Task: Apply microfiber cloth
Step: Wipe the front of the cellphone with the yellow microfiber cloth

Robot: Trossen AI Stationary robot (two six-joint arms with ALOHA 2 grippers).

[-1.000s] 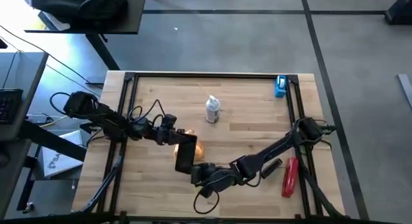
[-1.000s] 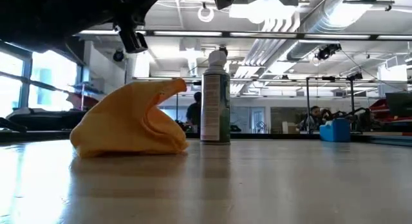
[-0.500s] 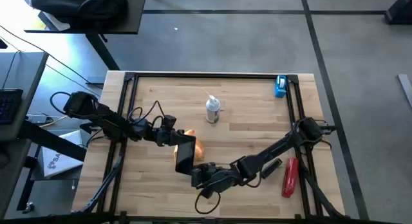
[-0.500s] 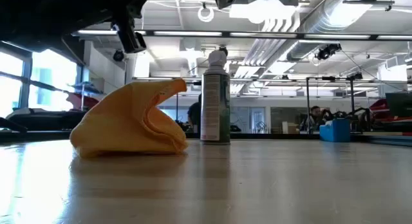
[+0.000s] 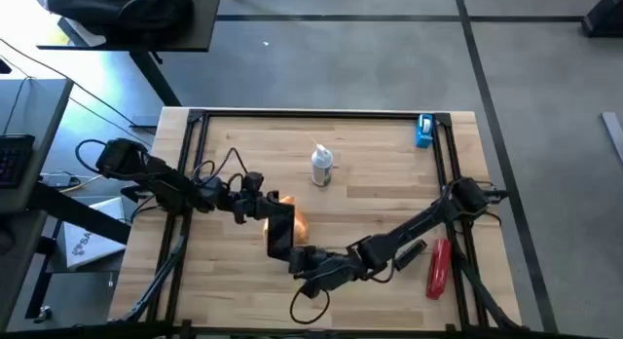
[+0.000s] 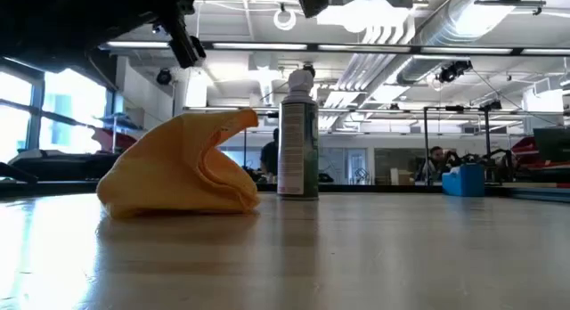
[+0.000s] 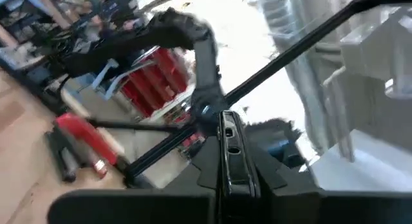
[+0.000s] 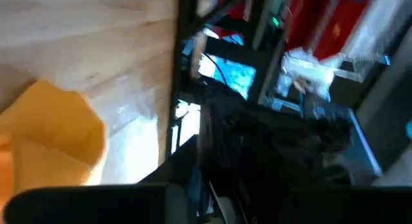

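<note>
Low view: crumpled microfiber cloth (image 6: 178, 166) on table (image 6: 356, 256)

no readable text, spray can (image 6: 297, 134) label too blurred, box beside table illegible

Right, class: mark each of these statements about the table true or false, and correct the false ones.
1. The microfiber cloth lies bunched in a heap on the table. True.
2. The spray can lies on its side. False: it stands upright.
3. A black phone is held up between the left gripper and the right gripper. False: there is no phone between them.
4. The red tool sits on the table's left side. False: it lies near the right edge.
5. The blue object touches the cloth. False: it sits in the far right corner.
</note>
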